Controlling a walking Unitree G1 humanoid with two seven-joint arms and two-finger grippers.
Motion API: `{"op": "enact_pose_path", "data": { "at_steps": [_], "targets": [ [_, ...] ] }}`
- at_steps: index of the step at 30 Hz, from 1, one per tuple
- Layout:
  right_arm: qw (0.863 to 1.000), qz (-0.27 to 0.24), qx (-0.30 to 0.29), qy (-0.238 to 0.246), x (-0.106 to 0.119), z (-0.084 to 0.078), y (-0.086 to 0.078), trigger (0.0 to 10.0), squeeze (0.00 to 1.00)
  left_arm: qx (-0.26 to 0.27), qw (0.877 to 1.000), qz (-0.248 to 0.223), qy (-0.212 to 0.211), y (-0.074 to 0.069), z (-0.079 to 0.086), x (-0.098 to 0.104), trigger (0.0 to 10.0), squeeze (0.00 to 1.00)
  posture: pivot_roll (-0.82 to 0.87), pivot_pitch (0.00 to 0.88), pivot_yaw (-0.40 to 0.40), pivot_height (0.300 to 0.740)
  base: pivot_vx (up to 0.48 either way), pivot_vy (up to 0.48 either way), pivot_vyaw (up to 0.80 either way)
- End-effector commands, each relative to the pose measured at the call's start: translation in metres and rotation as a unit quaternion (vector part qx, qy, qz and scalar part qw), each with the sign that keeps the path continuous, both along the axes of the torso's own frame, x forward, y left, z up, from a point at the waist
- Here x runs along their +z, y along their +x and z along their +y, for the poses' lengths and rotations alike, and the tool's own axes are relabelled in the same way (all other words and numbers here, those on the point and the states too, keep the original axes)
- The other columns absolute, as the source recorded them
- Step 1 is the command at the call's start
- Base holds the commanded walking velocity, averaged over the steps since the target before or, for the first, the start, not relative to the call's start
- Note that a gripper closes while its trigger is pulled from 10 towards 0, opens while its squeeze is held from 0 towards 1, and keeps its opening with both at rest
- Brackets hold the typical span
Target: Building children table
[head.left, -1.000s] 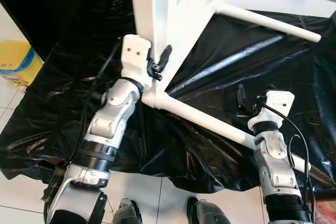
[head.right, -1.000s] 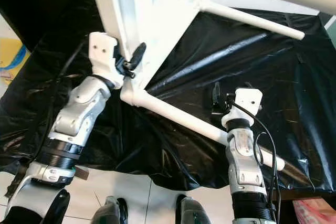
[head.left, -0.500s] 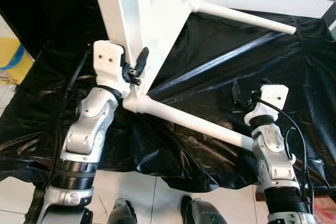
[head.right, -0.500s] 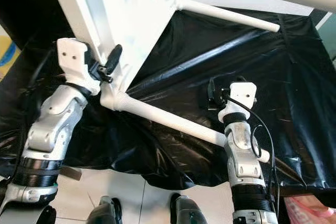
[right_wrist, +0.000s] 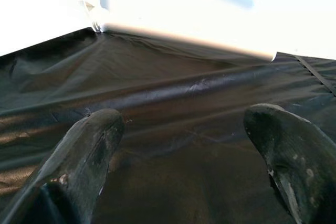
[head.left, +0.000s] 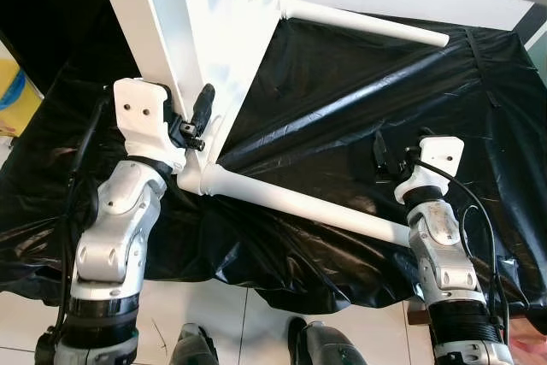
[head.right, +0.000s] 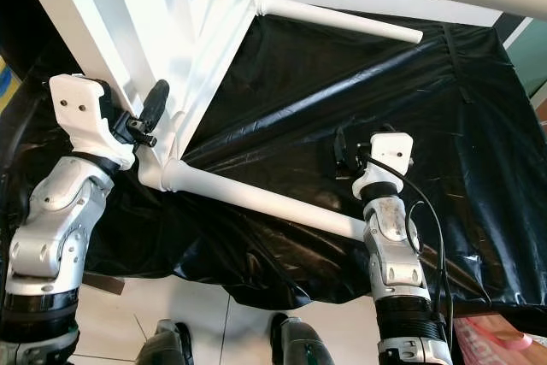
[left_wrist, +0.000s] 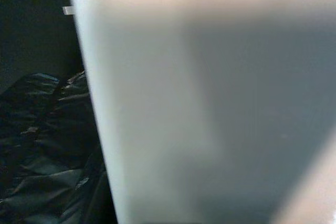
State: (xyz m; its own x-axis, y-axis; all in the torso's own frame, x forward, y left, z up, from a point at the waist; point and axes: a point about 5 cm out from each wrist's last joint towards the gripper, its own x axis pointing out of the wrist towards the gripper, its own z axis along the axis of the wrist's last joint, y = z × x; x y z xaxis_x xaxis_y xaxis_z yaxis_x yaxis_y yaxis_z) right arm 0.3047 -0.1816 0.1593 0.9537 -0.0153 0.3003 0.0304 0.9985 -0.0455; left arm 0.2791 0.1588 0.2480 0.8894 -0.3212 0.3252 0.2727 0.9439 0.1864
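The white children's table [head.left: 231, 32] lies tipped on a black plastic sheet [head.left: 385, 74]. One round white leg [head.left: 299, 205] runs from its near corner towards my right arm, and another leg [head.left: 367, 25] sticks out at the back. My left gripper [head.left: 190, 117] is shut on the table's side rail just above that corner, one black finger [head.right: 154, 102] lying on the rail's inner face. In the left wrist view the rail [left_wrist: 210, 103] is a blurred white surface. My right gripper [right_wrist: 186, 124] hangs open over the sheet, just above the near leg's far end [head.right: 342, 221], touching nothing.
The black sheet [head.right: 444, 108] has a long ridge [head.left: 359, 96] running under it. White floor tiles [head.left: 239, 322] and my feet [head.left: 197, 352] lie at its near edge. A yellow object [head.left: 13, 96] sits at the far left, something pink [head.right: 504, 331] at the near right.
My left gripper has moved left, keeping hold of the rail, and the table has shifted left over the sheet with it. The right gripper has barely moved.
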Motion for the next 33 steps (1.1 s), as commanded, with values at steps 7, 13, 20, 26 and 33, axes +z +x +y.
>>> {"op": "enact_pose_path", "data": {
  "at_steps": [7,13,20,26,33],
  "targets": [
    [1.000,0.009,0.001,0.002,-0.005,-0.004,0.000,10.0,0.00,0.201,0.979,0.004,-0.026,-0.008,0.052,-0.002,0.0,0.00,0.09,0.174,-0.144,0.740,0.000,0.000,0.00],
    [1.000,0.009,0.006,0.002,-0.004,-0.003,0.002,10.0,0.00,0.248,0.968,-0.001,-0.031,-0.017,0.067,0.000,0.0,0.00,0.09,0.175,-0.152,0.740,0.000,0.000,0.00],
    [1.000,0.010,0.011,0.001,-0.005,-0.003,0.003,10.0,0.00,0.222,0.974,0.007,-0.039,-0.021,0.059,-0.007,0.0,0.00,0.09,0.184,-0.157,0.740,0.000,0.000,0.00],
    [1.000,0.012,0.011,0.001,-0.007,-0.003,0.002,10.0,0.00,0.075,0.997,0.005,-0.016,-0.023,0.021,-0.009,10.0,0.00,0.09,0.184,-0.155,0.740,0.000,0.000,0.00],
    [1.000,0.015,0.011,0.001,-0.009,-0.002,0.000,10.0,0.00,-0.054,0.998,0.026,-0.010,-0.028,-0.007,-0.016,10.0,1.00,0.09,0.184,-0.140,0.740,0.000,0.000,0.00]
  ]
}}
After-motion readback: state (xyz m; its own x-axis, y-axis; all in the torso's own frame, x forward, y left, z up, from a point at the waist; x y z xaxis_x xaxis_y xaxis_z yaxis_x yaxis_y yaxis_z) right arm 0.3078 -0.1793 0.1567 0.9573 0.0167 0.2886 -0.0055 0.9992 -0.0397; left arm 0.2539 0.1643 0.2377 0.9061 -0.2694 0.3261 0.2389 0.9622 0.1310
